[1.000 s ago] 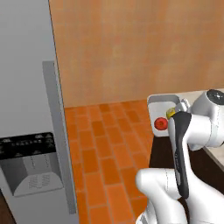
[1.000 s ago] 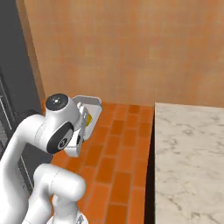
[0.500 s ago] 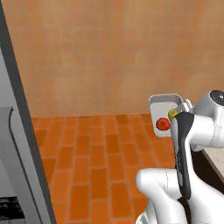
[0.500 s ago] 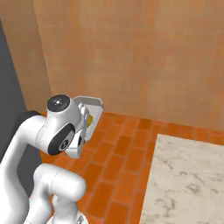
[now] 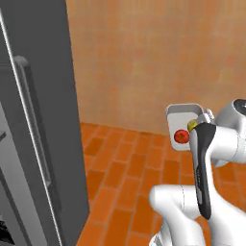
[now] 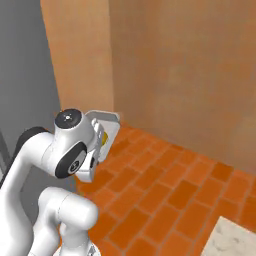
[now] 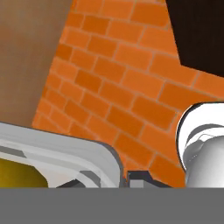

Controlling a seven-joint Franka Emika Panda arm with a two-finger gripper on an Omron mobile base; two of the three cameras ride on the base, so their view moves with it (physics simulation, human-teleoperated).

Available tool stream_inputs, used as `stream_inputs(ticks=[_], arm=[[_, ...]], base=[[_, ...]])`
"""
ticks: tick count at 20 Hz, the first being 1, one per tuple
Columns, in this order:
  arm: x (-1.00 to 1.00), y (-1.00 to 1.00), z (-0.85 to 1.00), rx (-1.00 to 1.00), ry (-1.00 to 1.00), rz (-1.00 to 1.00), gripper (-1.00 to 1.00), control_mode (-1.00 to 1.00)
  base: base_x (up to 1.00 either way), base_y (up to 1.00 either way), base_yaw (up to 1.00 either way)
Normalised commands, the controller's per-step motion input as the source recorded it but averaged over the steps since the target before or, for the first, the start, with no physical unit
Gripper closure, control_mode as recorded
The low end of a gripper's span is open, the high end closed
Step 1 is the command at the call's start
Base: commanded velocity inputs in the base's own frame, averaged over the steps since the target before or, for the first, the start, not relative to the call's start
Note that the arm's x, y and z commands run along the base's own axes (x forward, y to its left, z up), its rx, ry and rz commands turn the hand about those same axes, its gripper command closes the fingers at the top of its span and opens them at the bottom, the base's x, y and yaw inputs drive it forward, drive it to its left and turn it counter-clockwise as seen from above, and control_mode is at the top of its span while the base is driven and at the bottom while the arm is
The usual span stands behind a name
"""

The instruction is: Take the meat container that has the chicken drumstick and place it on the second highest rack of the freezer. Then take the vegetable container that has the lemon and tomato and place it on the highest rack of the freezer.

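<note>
Between the nearly closed fingers of the gripper (image 7: 124,177) sits the rim of the vegetable container (image 5: 185,126), held up in the air over the brick floor (image 5: 127,173). Tomato (image 5: 181,136) and lemon (image 5: 192,125) lie inside it, close to the hand. Freezer (image 5: 33,120) stands well off to the gripper's left.

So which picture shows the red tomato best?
The left base view: the tomato sits plainly in the white tray, beside the lemon. The right base view and hand view show the tray and some yellow, no red.
</note>
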Motion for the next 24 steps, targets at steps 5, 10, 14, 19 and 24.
stream_inputs(ticks=[5,10,14,19,24], arm=[[0.0,0.0,0.0,0.0,0.0,0.0,1.0,1.0],[0.0,0.0,0.0,0.0,0.0,0.0,1.0,1.0],[0.0,0.0,0.0,0.0,0.0,0.0,1.0,1.0],[0.0,0.0,0.0,0.0,0.0,0.0,1.0,1.0],[0.0,0.0,0.0,0.0,0.0,0.0,1.0,1.0]], base=[[0.34,-0.02,0.81],[0.54,-0.39,0.71],[0.34,-0.12,0.82],[0.58,-0.11,0.77],[0.71,-0.08,0.61]])
